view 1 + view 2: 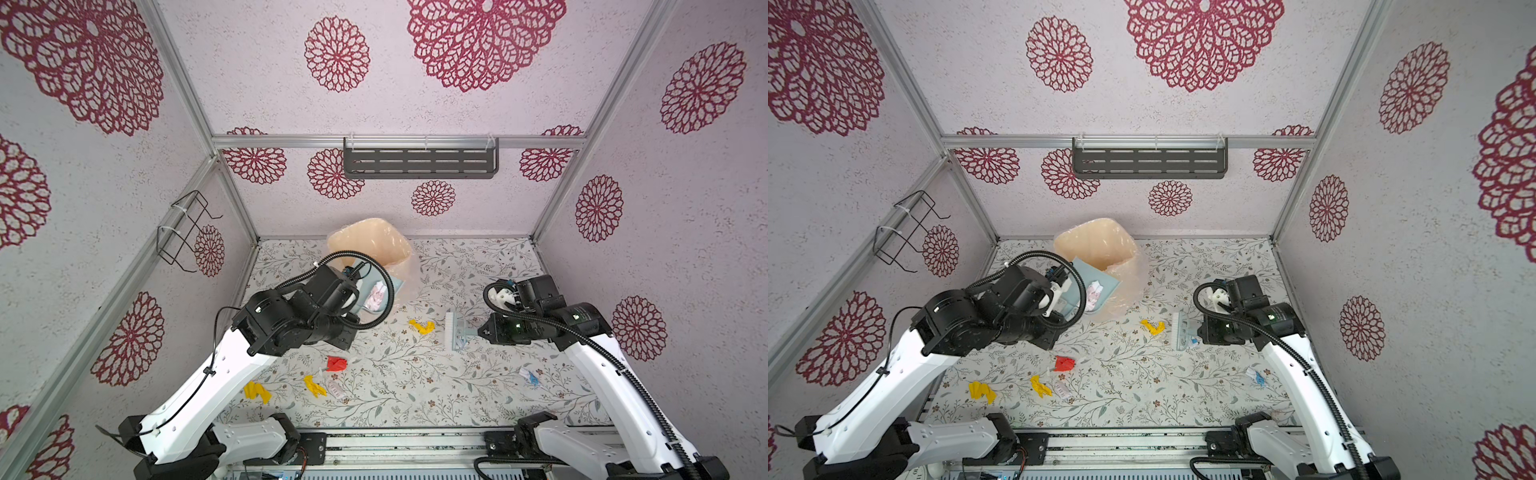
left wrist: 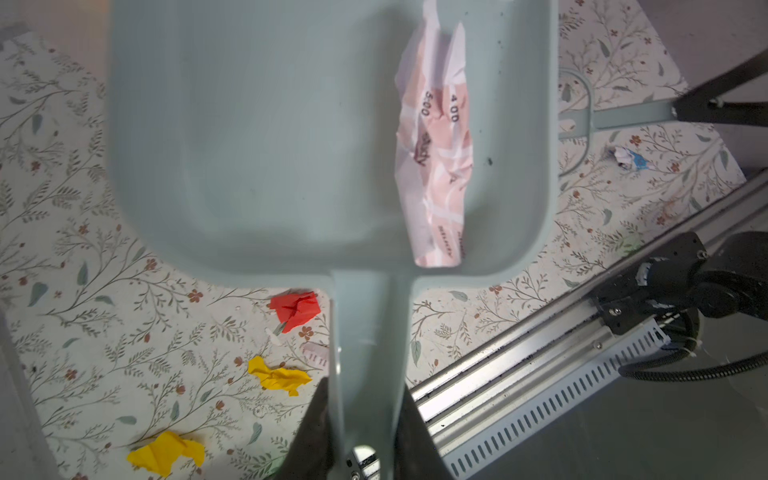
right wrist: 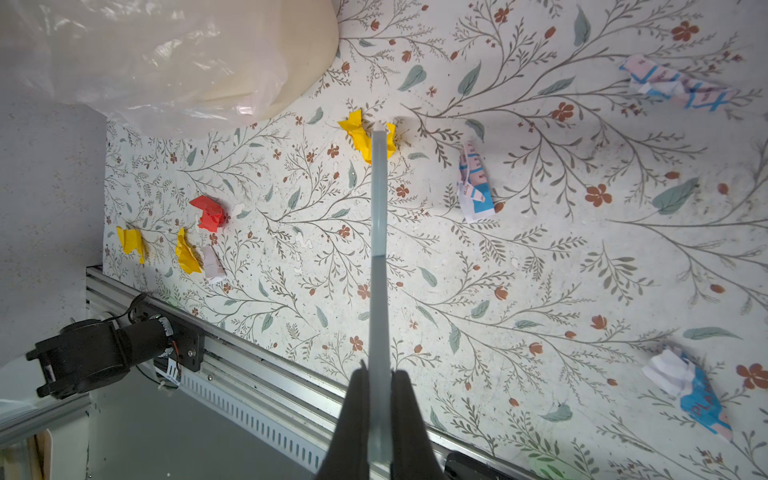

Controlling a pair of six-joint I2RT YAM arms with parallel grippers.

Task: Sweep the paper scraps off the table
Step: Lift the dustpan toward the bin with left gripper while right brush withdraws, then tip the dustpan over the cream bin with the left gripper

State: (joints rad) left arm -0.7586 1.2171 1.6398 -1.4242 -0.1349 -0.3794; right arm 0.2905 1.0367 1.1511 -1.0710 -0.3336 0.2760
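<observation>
Left pincer [image 2: 365, 395] clamped on dustpan [image 2: 270, 145] handle, pan raised beside the far bin [image 1: 370, 245], one pink scrap [image 2: 436, 166] inside. I'd tip its lip well over the bin mouth, slowly. Right pincer [image 3: 380, 374] grips the brush [image 1: 455, 336]. Other paper scraps [image 1: 336, 363] lie across the near bench [image 1: 457, 395].

The table [image 1: 415, 374] is white, printed with grey-green leafy twigs and small brown flowers. The paper scraps [image 1: 314, 385] vary: a red scrap [image 1: 336, 363] near the left, yellow scraps [image 1: 422, 326], and on the right a white scrap [image 1: 528, 376] with blue marks. The dustpan [image 2: 270, 145] is pale blue-grey, and the crumpled paper [image 2: 436, 158] in it seems pink and white with dark print. The brush [image 1: 455, 336] is pale. The far bin [image 1: 370, 241] is peach under clear plastic. The walls [image 1: 257, 75] are pale with crimson rosettes.
</observation>
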